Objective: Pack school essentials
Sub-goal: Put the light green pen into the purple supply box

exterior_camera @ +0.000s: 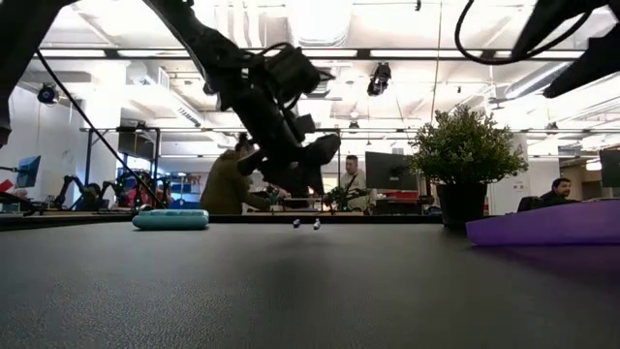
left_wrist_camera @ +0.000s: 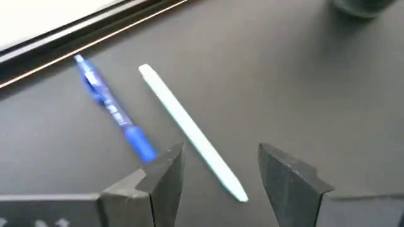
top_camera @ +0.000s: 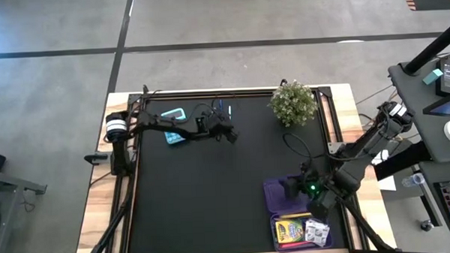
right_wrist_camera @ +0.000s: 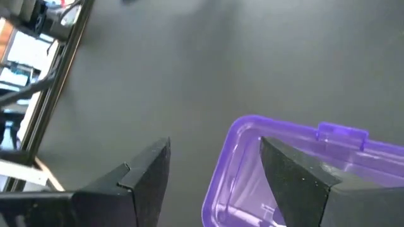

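Observation:
My left gripper (top_camera: 230, 135) (left_wrist_camera: 218, 170) is open and hangs above the black mat near the table's far edge. A blue pen (left_wrist_camera: 113, 113) (top_camera: 217, 108) and a pale green pen (left_wrist_camera: 189, 135) lie flat just beyond it. The green pen's near end shows between the fingers in the left wrist view. In the low view the gripper (exterior_camera: 310, 160) is clear of the table. My right gripper (top_camera: 289, 188) (right_wrist_camera: 214, 164) is open over the far end of the translucent purple case (top_camera: 278, 192) (right_wrist_camera: 252, 151). The yellow-green crayon box (top_camera: 289, 229) and the white-and-red packet (top_camera: 316, 231) lie in the case's near half.
A bushy potted plant (top_camera: 293, 101) (exterior_camera: 463, 145) stands at the far right of the mat. A flat teal object (top_camera: 175, 137) (exterior_camera: 170, 219) lies under the left arm. The mat's middle (top_camera: 205, 195) is bare. People sit in the room behind.

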Motion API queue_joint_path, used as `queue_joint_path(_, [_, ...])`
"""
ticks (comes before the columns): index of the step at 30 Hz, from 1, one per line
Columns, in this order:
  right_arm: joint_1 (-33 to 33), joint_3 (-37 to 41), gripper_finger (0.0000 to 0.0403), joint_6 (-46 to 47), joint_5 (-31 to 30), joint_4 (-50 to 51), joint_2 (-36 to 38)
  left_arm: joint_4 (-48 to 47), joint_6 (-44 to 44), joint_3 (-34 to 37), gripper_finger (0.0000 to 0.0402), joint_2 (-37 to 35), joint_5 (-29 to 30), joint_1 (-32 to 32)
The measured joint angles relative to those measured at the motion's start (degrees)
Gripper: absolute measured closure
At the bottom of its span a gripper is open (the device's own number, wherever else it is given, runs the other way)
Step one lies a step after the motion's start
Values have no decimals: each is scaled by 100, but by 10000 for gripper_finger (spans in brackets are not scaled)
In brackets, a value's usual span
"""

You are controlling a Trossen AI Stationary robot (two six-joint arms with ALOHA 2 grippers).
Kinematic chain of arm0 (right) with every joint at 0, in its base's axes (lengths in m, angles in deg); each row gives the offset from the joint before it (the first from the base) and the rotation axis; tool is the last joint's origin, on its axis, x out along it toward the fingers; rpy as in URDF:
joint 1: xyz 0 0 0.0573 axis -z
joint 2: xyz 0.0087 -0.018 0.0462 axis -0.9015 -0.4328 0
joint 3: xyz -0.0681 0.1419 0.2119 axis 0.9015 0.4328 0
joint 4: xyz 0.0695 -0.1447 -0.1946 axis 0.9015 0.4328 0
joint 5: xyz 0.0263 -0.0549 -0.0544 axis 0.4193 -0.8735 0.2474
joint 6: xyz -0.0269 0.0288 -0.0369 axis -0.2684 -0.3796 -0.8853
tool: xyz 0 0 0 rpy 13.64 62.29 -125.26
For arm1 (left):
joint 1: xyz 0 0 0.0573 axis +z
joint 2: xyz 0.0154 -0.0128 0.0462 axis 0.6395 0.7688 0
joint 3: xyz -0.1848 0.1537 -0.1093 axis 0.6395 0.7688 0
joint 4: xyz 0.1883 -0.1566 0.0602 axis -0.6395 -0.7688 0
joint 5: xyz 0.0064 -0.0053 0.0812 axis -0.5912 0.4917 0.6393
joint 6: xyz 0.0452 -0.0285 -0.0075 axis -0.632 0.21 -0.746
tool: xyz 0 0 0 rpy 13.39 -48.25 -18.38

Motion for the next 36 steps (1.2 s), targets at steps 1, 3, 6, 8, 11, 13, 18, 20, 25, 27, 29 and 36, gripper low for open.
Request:
queue_joint_path(1, [65, 0, 170, 2, 1, 0, 0, -24, 5, 0, 217, 2, -4, 64])
queue_joint_path(3, [176, 0, 170, -2, 6, -2, 0, 12, 3, 0, 217, 12, -4, 155])
queue_joint_path(6, [306, 0, 170, -3, 11, -5, 0, 8, 2, -2, 217, 79, -6, 234])
queue_joint_path(8, [370, 0, 170, -8, 12, -7, 0, 6, 3, -16, 217, 169, -31, 246])
queue_joint_path(11, [437, 0, 170, -4, 15, -11, 0, -45, 13, -90, 217, 317, -213, 246])
queue_joint_path(13, [452, -2, 170, -9, 21, -7, 0, -119, 19, -172, 217, 412, -213, 246])
queue_joint_path(18, [450, -9, 170, -14, 44, -23, 0, -186, 334, -390, 217, 623, -184, 261])
queue_joint_path(20, [450, -9, 170, -37, 64, -41, 0, -220, 434, -498, 217, 712, -182, 263])
queue_joint_path(25, [450, -9, 170, -174, 72, -50, 0, -870, 481, -818, 217, 1028, -137, 266])
queue_joint_path(27, [450, -11, 170, -274, 80, -69, 0, -934, 593, -902, 217, 1112, -167, 261])
queue_joint_path(29, [450, -11, 170, -372, 84, -80, 0, -1002, 748, -972, 217, 1178, -210, 262])
queue_joint_path(36, [450, -11, 170, -648, 284, -124, 0, -1281, 737, -1058, 239, 1208, -268, 217])
